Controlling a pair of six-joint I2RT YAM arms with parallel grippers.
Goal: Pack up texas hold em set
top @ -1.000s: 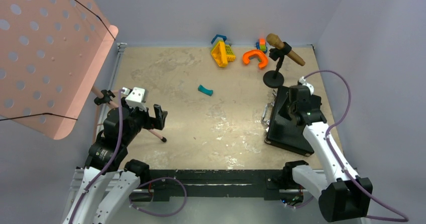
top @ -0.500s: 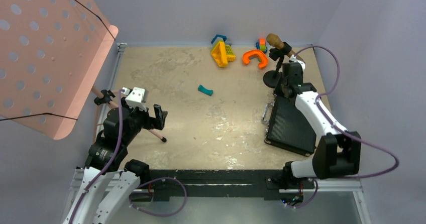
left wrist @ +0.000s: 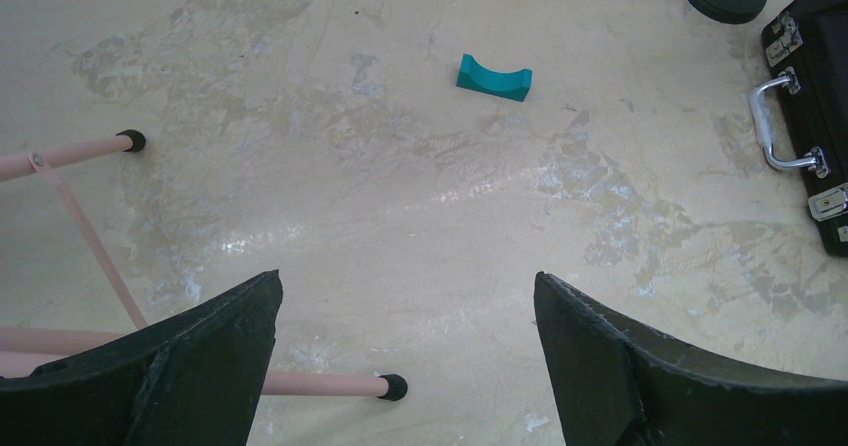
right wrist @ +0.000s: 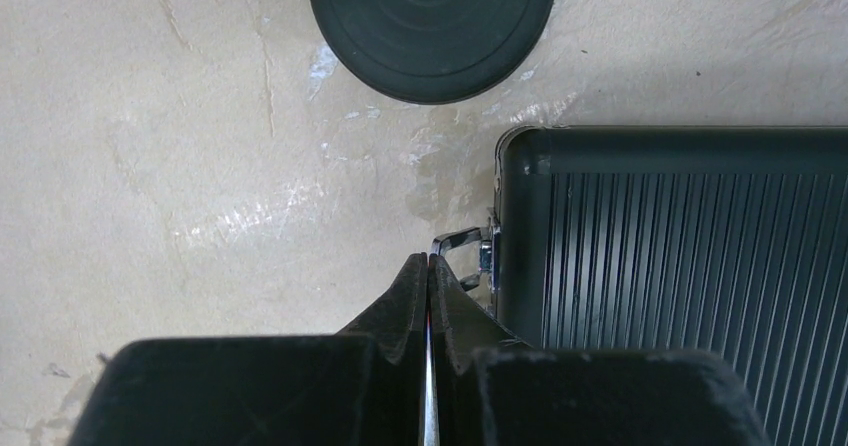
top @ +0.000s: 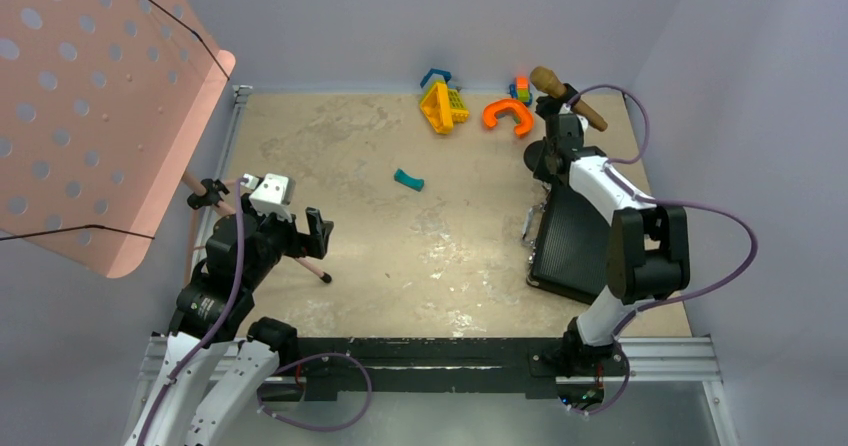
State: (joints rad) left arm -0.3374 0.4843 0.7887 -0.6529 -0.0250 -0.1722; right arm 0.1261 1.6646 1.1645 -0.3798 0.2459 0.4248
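The black ribbed case lies closed at the right of the table, with its silver handle and latches on its left edge. Its ribbed lid fills the right of the right wrist view. My right gripper is shut, fingers pressed together. It hovers by the case's far left corner, just above a silver latch. My left gripper is open and empty over bare table at the left. Chips, cards, dice and tokens are out of view.
A microphone stand's round black base sits just beyond the case. A teal curved piece lies mid-table. Yellow and orange toys lie at the back. A pink music stand stands at the left, one leg under my left gripper.
My right arm has swung its gripper from over the case lid to the case's far left corner, near the stand base. The left arm has not moved.
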